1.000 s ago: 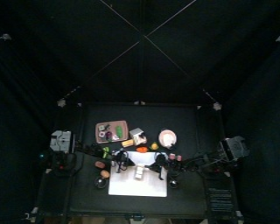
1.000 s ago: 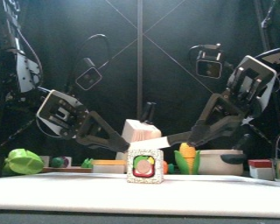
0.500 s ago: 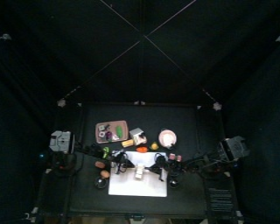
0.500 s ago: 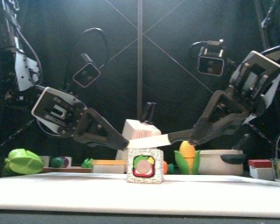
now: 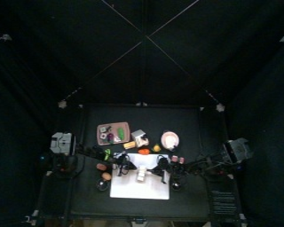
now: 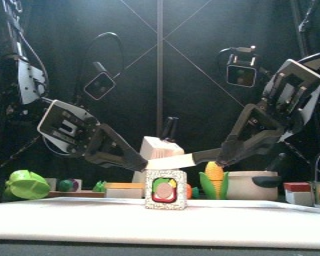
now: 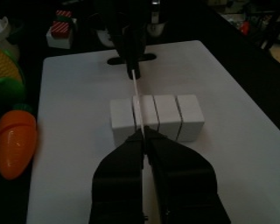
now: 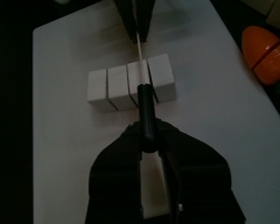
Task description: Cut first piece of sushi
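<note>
While the sushi (image 6: 164, 190) is standing near the middle of the white board (image 7: 219, 79), with its round end facing forward, it is looking easy to tip. The roll is four pieces long and nothing is holding it. If the knife (image 7: 133, 92) is pushing down crooked, the roll could be sliding or falling over instead of getting cut.

The thin blade is lying across the top of the roll, close to one end. Whether it is touching the roll is too hard to tell. If the blade is sitting off its mark, the first piece could be coming out too fat or too thin.

Above the roll, both hands are sharing the knife. The left gripper (image 7: 143, 140) is pinching the thin blade end, jaws nearly together. The right gripper (image 8: 143, 140) is squeezing the dark handle. If one hand is pressing harder than the other, the blade could be tilting or slipping out.

Farther off, a toy carrot (image 7: 17, 144) is lying beside the board, out of the way.
</note>
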`<state>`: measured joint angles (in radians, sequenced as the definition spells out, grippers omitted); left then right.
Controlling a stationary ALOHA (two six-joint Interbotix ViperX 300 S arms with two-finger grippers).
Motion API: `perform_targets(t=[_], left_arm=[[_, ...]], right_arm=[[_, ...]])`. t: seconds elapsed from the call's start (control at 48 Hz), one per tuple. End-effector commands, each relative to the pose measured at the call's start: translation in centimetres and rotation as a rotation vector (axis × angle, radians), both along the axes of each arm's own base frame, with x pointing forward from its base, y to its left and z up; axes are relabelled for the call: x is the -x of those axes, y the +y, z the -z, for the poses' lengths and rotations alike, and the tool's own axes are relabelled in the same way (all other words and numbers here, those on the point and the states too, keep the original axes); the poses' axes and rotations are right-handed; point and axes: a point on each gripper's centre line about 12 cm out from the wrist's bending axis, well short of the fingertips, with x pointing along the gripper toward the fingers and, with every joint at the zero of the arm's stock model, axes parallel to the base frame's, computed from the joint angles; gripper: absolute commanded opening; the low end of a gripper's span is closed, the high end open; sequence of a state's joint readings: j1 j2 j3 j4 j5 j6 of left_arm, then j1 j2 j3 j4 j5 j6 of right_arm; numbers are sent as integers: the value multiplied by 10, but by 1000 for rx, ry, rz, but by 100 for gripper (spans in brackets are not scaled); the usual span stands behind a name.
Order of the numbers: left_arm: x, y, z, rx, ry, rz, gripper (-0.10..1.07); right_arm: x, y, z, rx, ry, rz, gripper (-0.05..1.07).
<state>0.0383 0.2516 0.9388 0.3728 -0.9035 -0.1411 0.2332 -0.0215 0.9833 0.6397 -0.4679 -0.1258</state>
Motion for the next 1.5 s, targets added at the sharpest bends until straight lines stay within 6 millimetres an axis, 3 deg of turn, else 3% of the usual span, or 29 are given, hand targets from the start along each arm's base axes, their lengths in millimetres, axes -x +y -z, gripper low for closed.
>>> perform_targets(t=[0.0,1.021,1.292,1.479], left_arm=[[-5,-1,-10,1,-41,5,40],[-9,2,3,10,-5,-19,40],[-10,2,2,10,-8,-21,40],[-8,2,-10,6,-36,-19,40]], right_arm=[[-1,-2,-4,-4,-16,11,32],[-5,-6,3,0,5,26,32],[-6,-6,3,0,4,26,32],[-5,-6,-1,-2,-6,25,31]])
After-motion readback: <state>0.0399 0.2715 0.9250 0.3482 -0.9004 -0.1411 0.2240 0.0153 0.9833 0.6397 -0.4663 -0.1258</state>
